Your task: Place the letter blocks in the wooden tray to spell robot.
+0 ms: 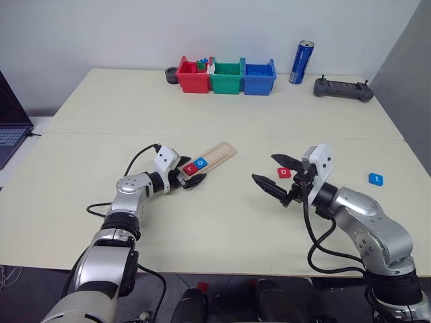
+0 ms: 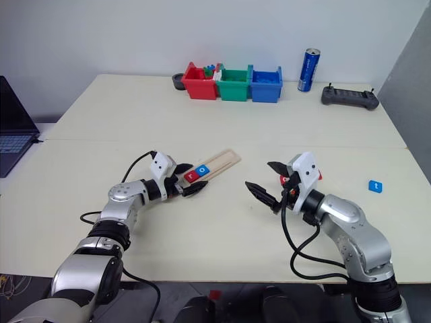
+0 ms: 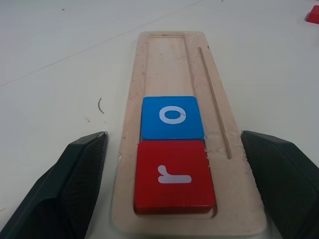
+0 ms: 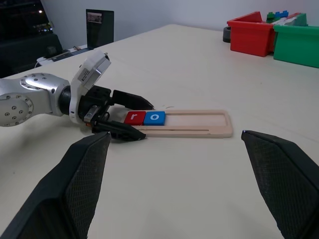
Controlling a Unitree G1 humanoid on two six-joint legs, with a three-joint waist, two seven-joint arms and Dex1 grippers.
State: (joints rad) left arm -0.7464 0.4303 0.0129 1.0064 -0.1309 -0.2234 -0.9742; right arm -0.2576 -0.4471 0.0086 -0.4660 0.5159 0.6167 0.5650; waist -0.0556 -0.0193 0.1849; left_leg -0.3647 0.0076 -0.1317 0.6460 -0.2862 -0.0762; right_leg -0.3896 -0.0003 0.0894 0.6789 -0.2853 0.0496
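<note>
Left eye view: the wooden tray, a pale grooved strip, lies at frame centre on the smooth desk. It holds two flat square tiles, red r and blue o. The left pincer straddles its near end, spread wide and empty. The right pincer is wide and empty above a red tile. A blue t tile lies at right, bare desk around it.

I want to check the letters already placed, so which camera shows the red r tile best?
The left wrist view: the flat red square r tile sits close up in the pale wooden tray, letter legible. In the right wrist view and both eye views it is small.
</note>
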